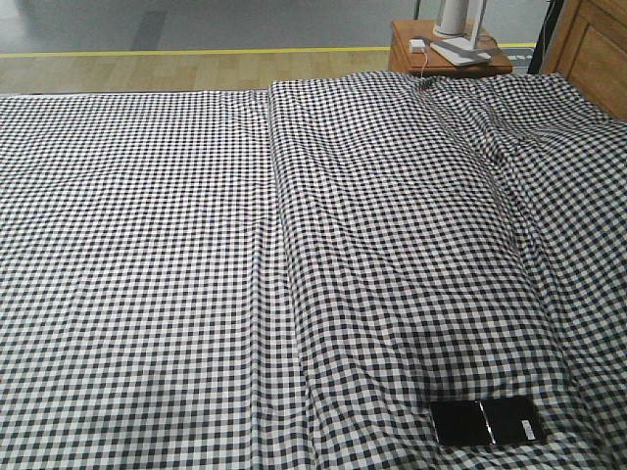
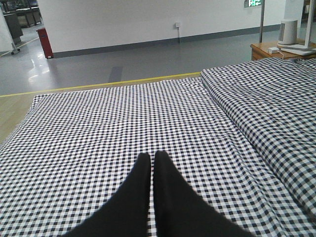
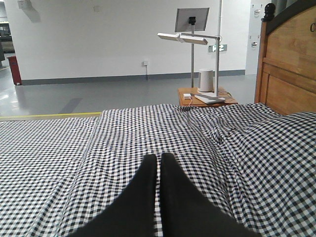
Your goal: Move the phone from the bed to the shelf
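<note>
Nothing of the task looks done yet. The flat glossy black phone with a centre crease [image 1: 487, 422] lies untouched on the black-and-white gingham bed [image 1: 196, 245], at its near edge toward the right. The left gripper [image 2: 152, 157] and right gripper [image 3: 158, 159] each have their black jaws pressed together, holding nothing. They seem to hang above the cloth, though contact is hard to judge. Grasp, carry and placing are all left. Beyond stands a reddish-brown wooden nightstand [image 1: 446, 54]; no shelf shows.

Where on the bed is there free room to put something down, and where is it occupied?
The bed is bare left of the fold, and right of it from the nightstand end to the phone. Only the phone's near corner and the nightstand top are occupied.
</note>
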